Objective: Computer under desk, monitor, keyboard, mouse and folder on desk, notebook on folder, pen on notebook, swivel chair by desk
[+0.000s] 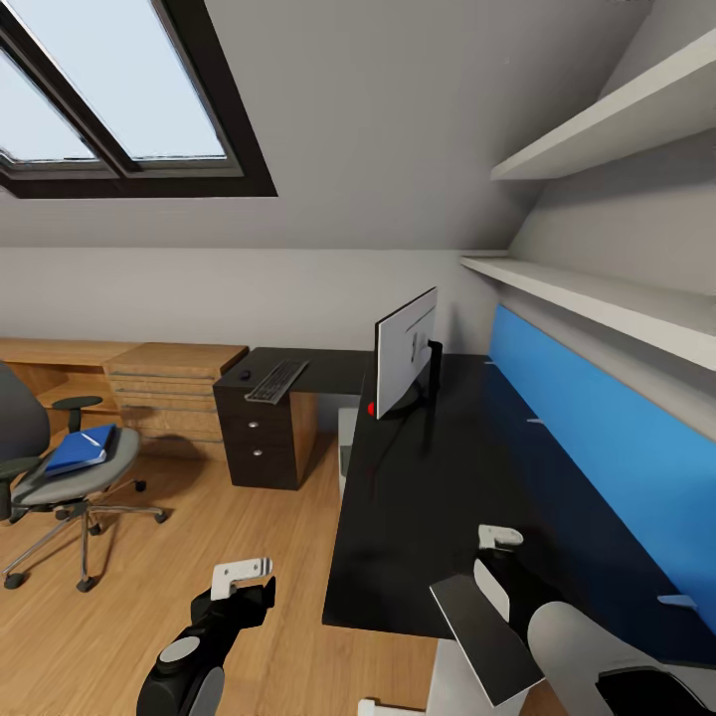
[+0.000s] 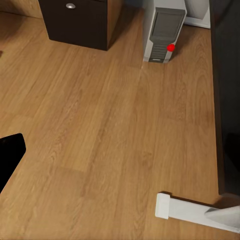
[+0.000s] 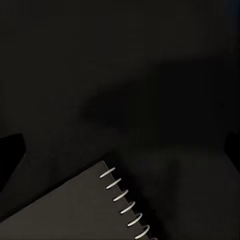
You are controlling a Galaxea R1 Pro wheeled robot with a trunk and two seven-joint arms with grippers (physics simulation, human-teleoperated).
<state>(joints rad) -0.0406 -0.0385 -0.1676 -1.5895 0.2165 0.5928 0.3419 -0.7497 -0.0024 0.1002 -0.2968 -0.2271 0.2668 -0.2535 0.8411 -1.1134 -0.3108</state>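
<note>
Over the desk (image 1: 418, 517), right gripper (image 1: 494, 563) jaws stand open and empty near the half-hidden notebook (image 3: 70, 210); left's unclear.

Table (image 1: 418, 517), glossy black, L-shaped: we log monitor (image 1: 406, 350) at its corner, keyboard (image 1: 275, 381) and mouse (image 1: 245, 375) at ten o'clock of it. Wood floor (image 1: 229, 557): we log computer (image 2: 164, 33) and swivel chair (image 1: 60, 467).

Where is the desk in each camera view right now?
Head view: the desk runs from centre to lower right, monitor on it.
Left wrist view: its black edge borders the wood floor.
Right wrist view: its black top lies behind the notebook.
Shared landmark: that notebook, also in the head view.
</note>
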